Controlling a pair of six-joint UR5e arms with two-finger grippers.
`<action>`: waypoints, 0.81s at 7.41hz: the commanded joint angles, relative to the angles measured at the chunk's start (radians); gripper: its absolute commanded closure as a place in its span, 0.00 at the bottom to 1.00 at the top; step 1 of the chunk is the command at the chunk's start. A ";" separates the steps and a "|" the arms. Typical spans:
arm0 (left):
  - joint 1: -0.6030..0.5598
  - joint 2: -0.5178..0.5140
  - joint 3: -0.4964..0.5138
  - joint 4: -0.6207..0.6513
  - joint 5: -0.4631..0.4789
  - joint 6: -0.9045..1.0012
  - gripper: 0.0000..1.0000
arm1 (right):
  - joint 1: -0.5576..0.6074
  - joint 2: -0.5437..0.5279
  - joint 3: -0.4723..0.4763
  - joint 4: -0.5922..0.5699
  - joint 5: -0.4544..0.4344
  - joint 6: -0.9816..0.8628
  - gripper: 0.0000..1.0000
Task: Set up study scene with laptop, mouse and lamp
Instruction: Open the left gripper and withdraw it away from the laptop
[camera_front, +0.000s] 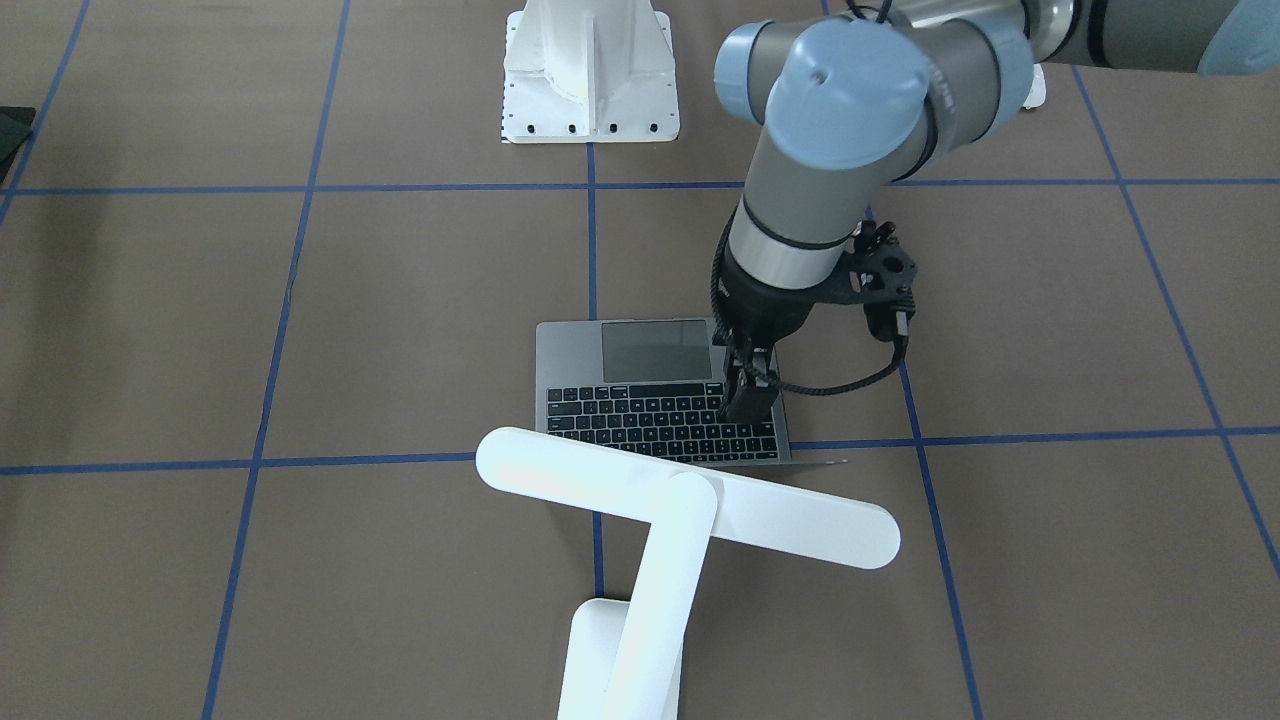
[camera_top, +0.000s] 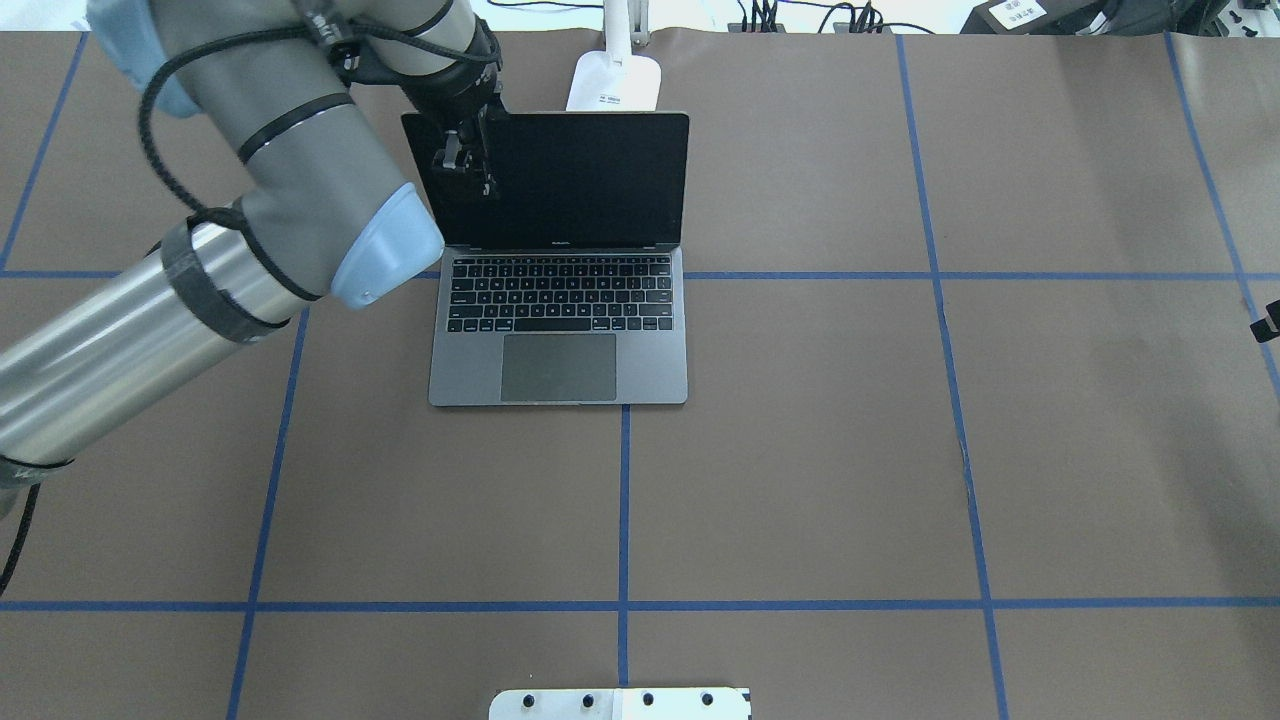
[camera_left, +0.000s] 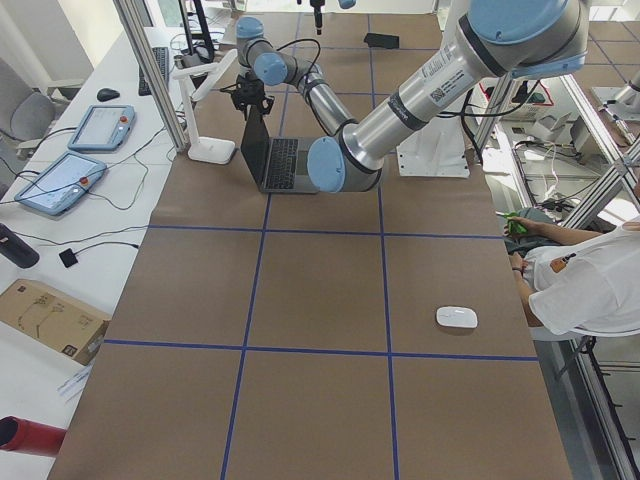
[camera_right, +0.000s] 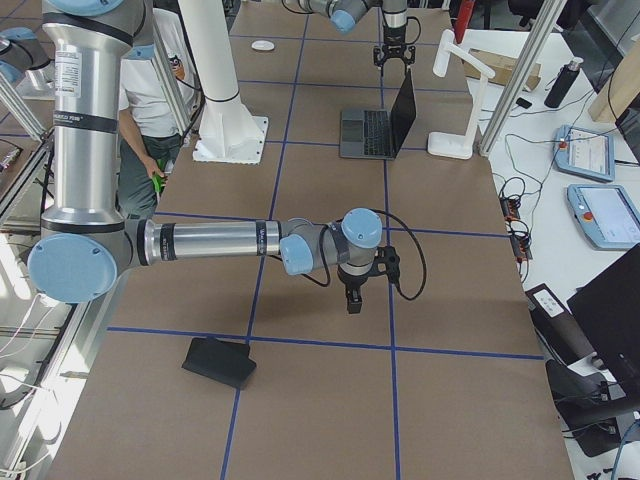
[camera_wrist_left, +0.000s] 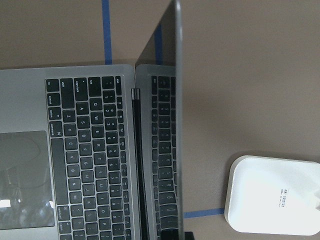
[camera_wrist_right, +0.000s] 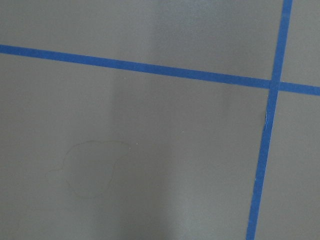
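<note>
brown table (camera_top: 800, 450), blue tape grid (camera_top: 623, 500) | left hand (camera_top: 465, 165) parted over laptop (camera_top: 560, 300) lid | right hand (camera_right: 352, 306): over bare table, cannot tell if open or closed

Two blue tape lines (camera_wrist_right: 135, 65) cross on the brown table (camera_wrist_right: 150, 160).

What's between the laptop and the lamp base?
Only bare brown table with a blue tape line, between slim grey metal laptop and white desk lamp's base, in the left wrist view.

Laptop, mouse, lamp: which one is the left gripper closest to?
The laptop: the left gripper is at the top edge of its open lid. The lamp stands just behind it; the mouse lies far off.
</note>
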 joint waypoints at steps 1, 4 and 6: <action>0.003 0.190 -0.292 0.075 -0.003 0.183 0.01 | 0.000 0.002 0.011 0.001 0.002 0.000 0.01; 0.017 0.461 -0.546 0.075 -0.003 0.632 0.01 | 0.003 -0.079 0.019 0.063 0.001 -0.048 0.01; 0.017 0.606 -0.656 0.073 0.000 0.878 0.01 | 0.050 -0.179 -0.001 0.130 -0.004 -0.326 0.01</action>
